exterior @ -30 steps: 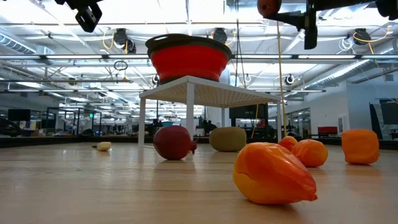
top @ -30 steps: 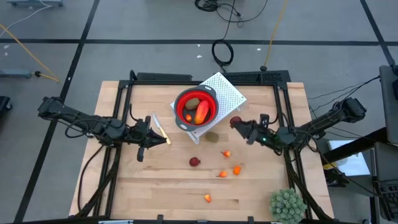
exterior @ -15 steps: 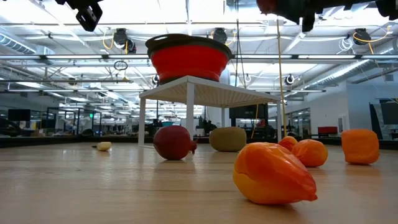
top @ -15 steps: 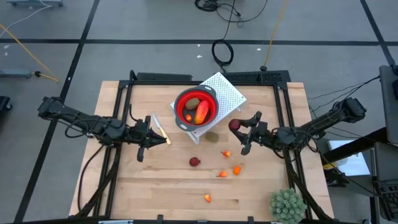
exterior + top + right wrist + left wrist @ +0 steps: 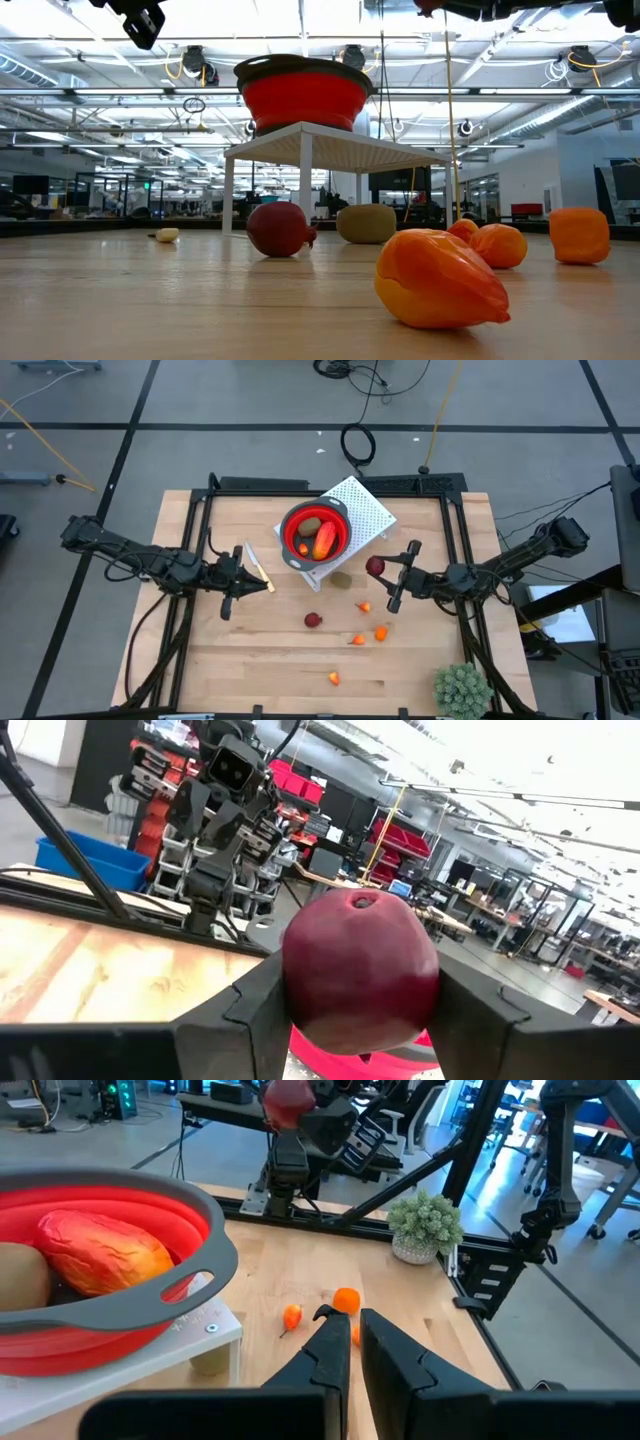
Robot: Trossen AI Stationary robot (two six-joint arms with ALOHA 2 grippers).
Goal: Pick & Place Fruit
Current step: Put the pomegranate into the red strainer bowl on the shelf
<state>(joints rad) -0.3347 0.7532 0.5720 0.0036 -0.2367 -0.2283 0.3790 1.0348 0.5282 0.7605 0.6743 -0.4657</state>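
My right gripper (image 5: 380, 568) is shut on a dark red ball (image 5: 360, 970), above the table just right of the red bowl (image 5: 315, 532). The bowl stands on a white perforated stand (image 5: 368, 510) and holds an orange-red piece (image 5: 100, 1255) and an olive-brown oval (image 5: 20, 1278). On the table lie an olive oval (image 5: 341, 580), a second dark red ball (image 5: 313, 620) and several orange bits (image 5: 381, 632). My left gripper (image 5: 350, 1330) is shut and touches nothing, hovering left of the bowl by the cream-handled knife (image 5: 256, 566). My right gripper pinches the dark red ball at its middle (image 5: 300, 990) between its two fingers (image 5: 250, 1010), one on each side. The fingers come in level from the table's right. The ball is lifted clear of the table, stem dimple up.
A spiky green plant ball (image 5: 462, 688) sits at the near right corner. A black frame (image 5: 455, 510) runs along the table's left, far and right edges. Bare wood lies along the near left part of the table (image 5: 230, 670).
My right gripper, holding the dark red ball, has rolled about its wrist, so the ball has left the top of the low view. It has also shifted slightly toward the table's near edge. The left arm has kept still.
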